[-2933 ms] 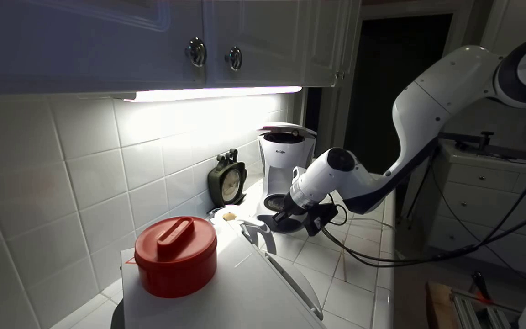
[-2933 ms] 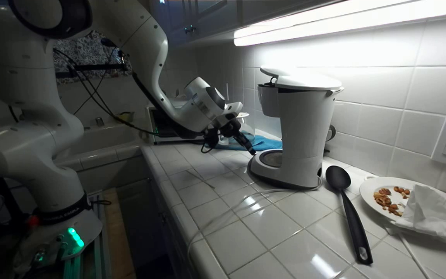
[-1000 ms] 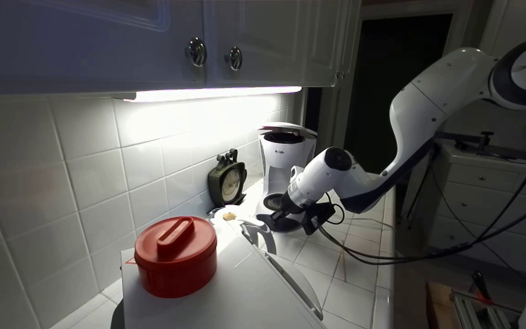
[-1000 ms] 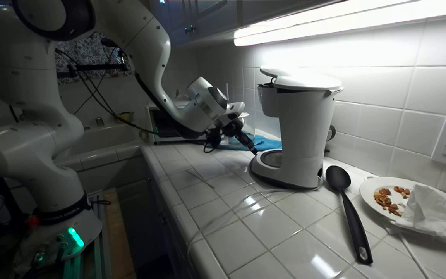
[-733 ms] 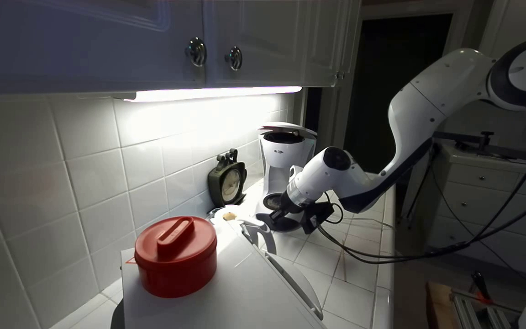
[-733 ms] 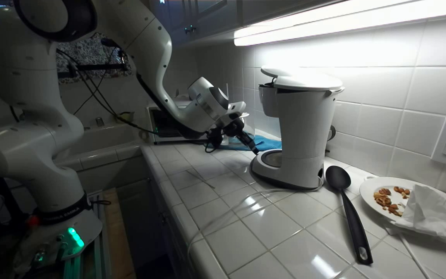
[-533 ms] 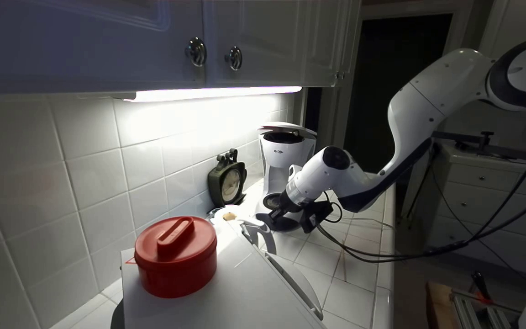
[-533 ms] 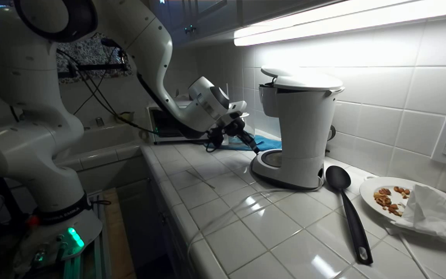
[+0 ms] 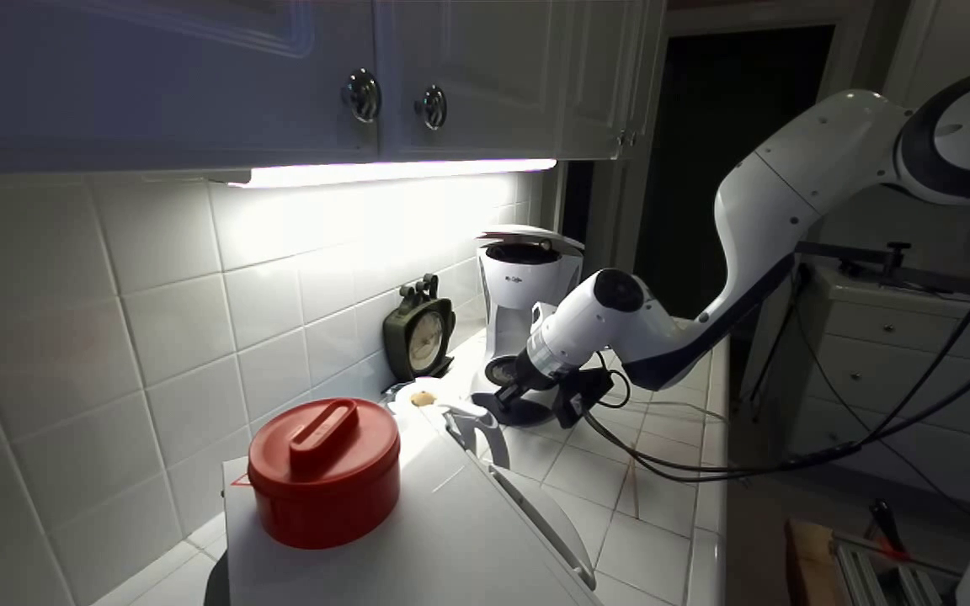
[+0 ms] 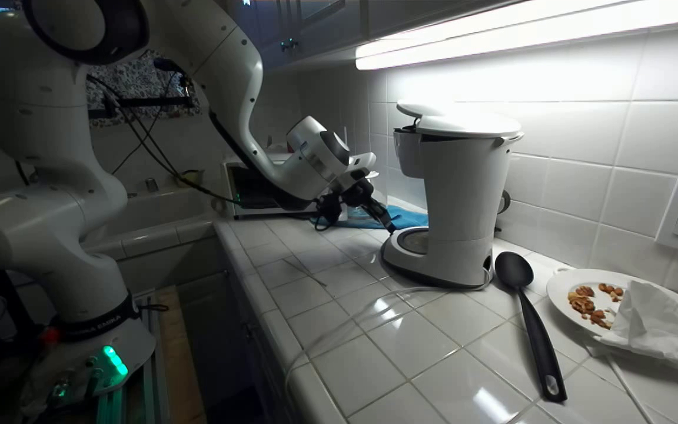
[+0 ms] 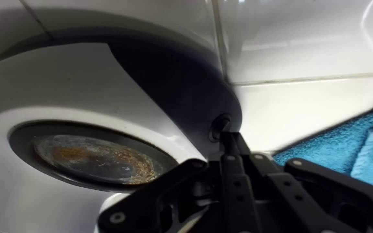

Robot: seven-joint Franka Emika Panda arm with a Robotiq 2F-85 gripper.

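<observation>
White plastic is forming the body of the coffee maker point(image 10: 461, 194), which is standing upright on the tiled counter point(image 10: 368, 359), its lid point(image 9: 529, 231) tilting up over a dark opening. Low on its base, set in a dark curved panel point(image 11: 173, 87), a round black switch point(image 11: 218, 127) is sitting right at the tip of the gripper point(image 11: 232, 137). The gripper is pointing down at a slant, clenched, its two fingers lying together; whether they are actually pressing on the switch, I cannot tell. Brown stains are marking the warming plate point(image 11: 92, 158) just beside that panel, and a blue towel point(image 11: 332, 152) is lying on the counter near the base.

In an exterior view, a carafe point(image 9: 451, 407) with a white handle is standing near a white toaster oven point(image 9: 426, 539), on top of which a red lidded container point(image 9: 323, 492) is resting. A dark green dial case point(image 9: 426, 341) is standing close to the tiled wall point(image 9: 173, 345), under a glowing under-cabinet light point(image 9: 401, 173). In an exterior view, a black spoon point(image 10: 535, 330) is lying to the right of the coffee maker, beside a white plate point(image 10: 562, 288) holding walnut pieces point(image 10: 583, 303) and a crumpled napkin point(image 10: 654, 321).
</observation>
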